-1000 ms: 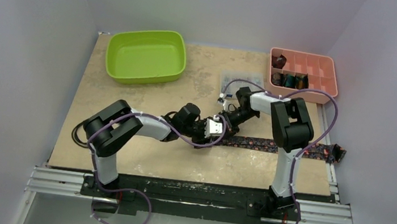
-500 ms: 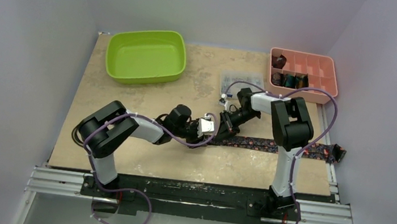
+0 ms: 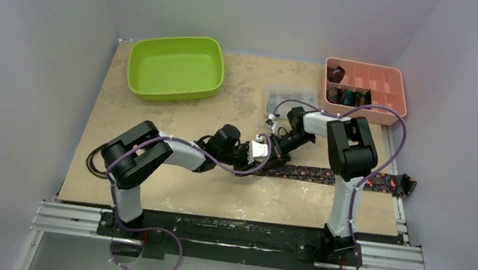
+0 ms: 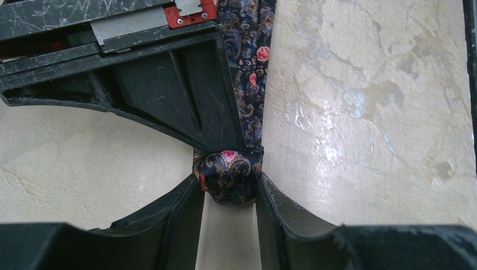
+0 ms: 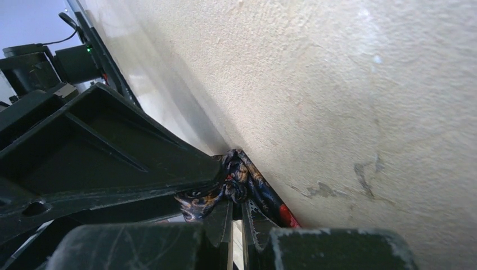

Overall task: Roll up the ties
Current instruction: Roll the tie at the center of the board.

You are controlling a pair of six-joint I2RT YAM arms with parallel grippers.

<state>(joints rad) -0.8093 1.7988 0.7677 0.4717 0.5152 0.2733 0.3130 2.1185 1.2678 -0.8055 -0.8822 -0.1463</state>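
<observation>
While the roll is only just beginning, I am logging this position as follows.

Tie [image 3: 327, 175]: black with red-pink flowers, lying flat on the table [image 3: 148, 179] and running from mid-table to the right edge.

Coil [image 4: 228, 175]: one small tight turn at the tie's left end, sitting on the table.

Left gripper [image 4: 228, 194]: clamping the coil, one finger on each side.

Right gripper [image 5: 236, 209]: fingers nearly together, appearing to nip fabric at the coil from the opposite side. The two grippers are meeting tip to tip.

Step in hand, as I am judging it: turning the coil along the flat length.

Handling notes: I am aiming to hold the coil firm but not crushed. I am also planning to turn it squarely along the tie's line, so the edges are stacking flush rather than coning. The fabric is looking slippery, so I am wanting one gripper steadying the core while the other is re-gripping, never both letting go together.

Progress: most of the tie is lying unrolled, so I am expecting many more turns.
</observation>
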